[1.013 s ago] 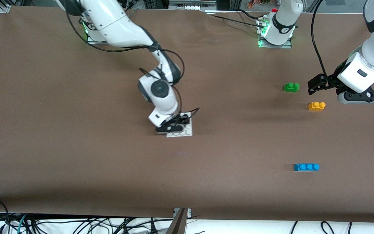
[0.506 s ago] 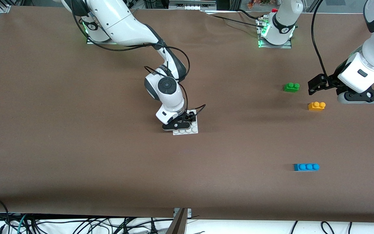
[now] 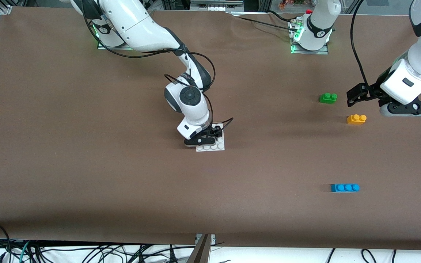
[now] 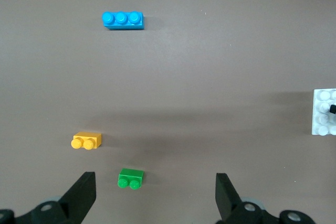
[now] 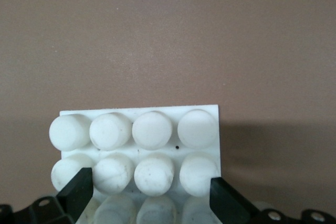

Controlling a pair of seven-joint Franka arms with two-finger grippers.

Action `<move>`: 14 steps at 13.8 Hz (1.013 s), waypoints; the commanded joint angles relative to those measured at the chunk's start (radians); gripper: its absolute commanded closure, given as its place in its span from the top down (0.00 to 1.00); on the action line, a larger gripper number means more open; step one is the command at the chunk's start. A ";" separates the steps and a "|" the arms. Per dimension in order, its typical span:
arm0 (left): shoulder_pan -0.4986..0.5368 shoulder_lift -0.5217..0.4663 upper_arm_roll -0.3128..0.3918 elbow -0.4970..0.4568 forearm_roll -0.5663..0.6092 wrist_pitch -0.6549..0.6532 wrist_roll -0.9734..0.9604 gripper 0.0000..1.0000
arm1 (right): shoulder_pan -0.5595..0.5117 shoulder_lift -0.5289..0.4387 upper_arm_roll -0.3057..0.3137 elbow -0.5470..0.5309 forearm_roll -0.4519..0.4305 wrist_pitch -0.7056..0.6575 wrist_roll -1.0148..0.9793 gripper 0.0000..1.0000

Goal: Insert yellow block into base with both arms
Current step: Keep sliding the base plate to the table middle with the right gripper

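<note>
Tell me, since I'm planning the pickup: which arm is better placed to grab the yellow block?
Left. The left tool hangs open beside the yellow block, while the right tool is down at the base.

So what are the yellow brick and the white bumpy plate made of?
The yellow block looks like moulded plastic: solid bright colour, smooth sides, two rounded studs. The base also looks like hard plastic, matte white, its studs slightly scuffed with small dark specks. Neither can be told for sure from looks alone.

No text, label, brand, number or sign can be read on anything here.
</note>
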 commanded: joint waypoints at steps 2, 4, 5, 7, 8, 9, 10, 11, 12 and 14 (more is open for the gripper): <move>-0.001 0.010 -0.002 0.024 0.025 -0.007 -0.010 1.00 | 0.020 0.083 0.005 0.050 0.020 0.018 0.061 1.00; -0.001 0.010 -0.001 0.024 0.021 -0.007 -0.009 1.00 | 0.031 0.087 0.005 0.067 0.022 0.015 0.066 1.00; 0.000 0.010 -0.001 0.024 0.021 -0.007 -0.009 1.00 | 0.036 0.092 0.005 0.073 0.022 0.016 0.075 1.00; 0.000 0.010 -0.001 0.024 0.019 -0.007 -0.009 1.00 | 0.055 0.118 0.005 0.110 0.020 0.016 0.124 1.00; 0.002 0.010 -0.001 0.024 0.019 -0.007 -0.009 1.00 | 0.060 0.132 0.005 0.127 0.020 0.016 0.129 1.00; 0.003 0.010 -0.001 0.024 0.018 -0.007 -0.007 1.00 | 0.065 0.141 0.005 0.138 0.020 0.016 0.135 1.00; 0.005 0.010 -0.001 0.024 0.018 -0.007 -0.007 1.00 | 0.077 0.149 0.005 0.150 0.020 0.016 0.153 1.00; 0.005 0.010 -0.001 0.024 0.018 -0.007 -0.009 1.00 | 0.086 0.152 0.005 0.159 0.020 0.016 0.172 1.00; 0.005 0.010 -0.001 0.024 0.018 -0.007 -0.007 1.00 | 0.095 0.155 0.005 0.167 0.020 0.016 0.180 1.00; 0.005 0.010 -0.001 0.024 0.018 -0.007 -0.009 1.00 | 0.109 0.170 0.005 0.190 0.022 0.019 0.196 1.00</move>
